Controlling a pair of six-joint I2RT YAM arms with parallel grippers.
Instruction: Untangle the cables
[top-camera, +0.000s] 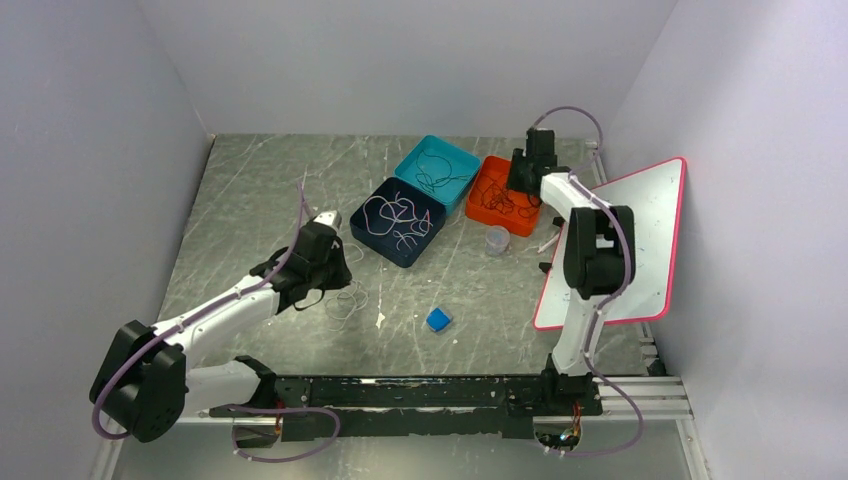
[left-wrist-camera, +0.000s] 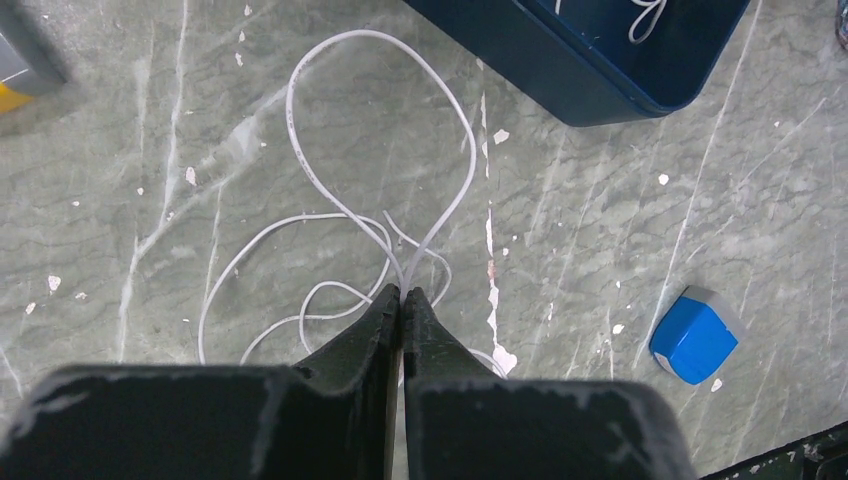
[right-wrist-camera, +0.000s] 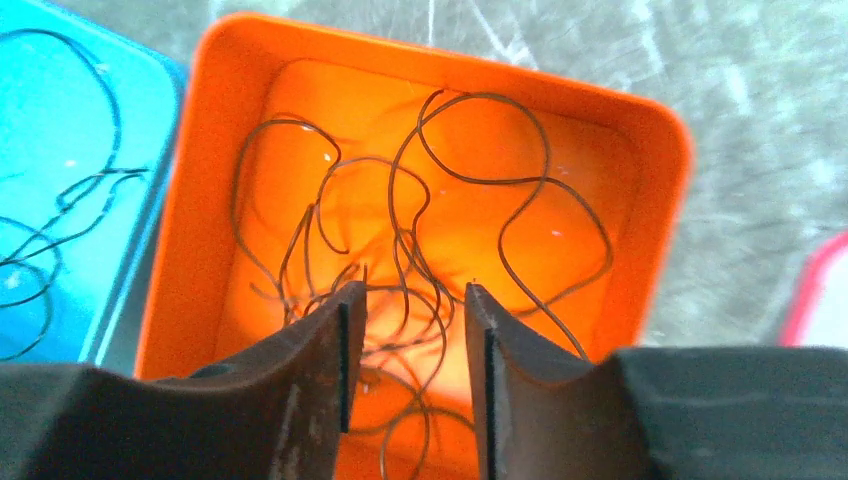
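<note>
Grey-green marbled table (top-camera: 250, 190), scuffed white, fills a booth with plain pale walls. At the left, the left gripper (left-wrist-camera: 402, 295) is closed tight, and its wrist view shows what the overhead one cannot: two strands of a white cable (left-wrist-camera: 291, 110) run into the fingertips, seemingly pinched there, with the rest looped loosely on the table. Just beyond is a navy tray (top-camera: 395, 255) holding a pale cable (top-camera: 385, 215). Beside it a teal tray (top-camera: 462, 160) holds a black cable (top-camera: 432, 178). A small blue block (top-camera: 438, 319) lies near the middle and a clear cup (top-camera: 497, 239) farther right. The right gripper (right-wrist-camera: 415, 288), jaws partly apart, hangs over an orange tray (right-wrist-camera: 200, 180) of tangled dark cables (right-wrist-camera: 405, 250). A pink-edged whiteboard (top-camera: 650, 230) lies rightmost.
</note>
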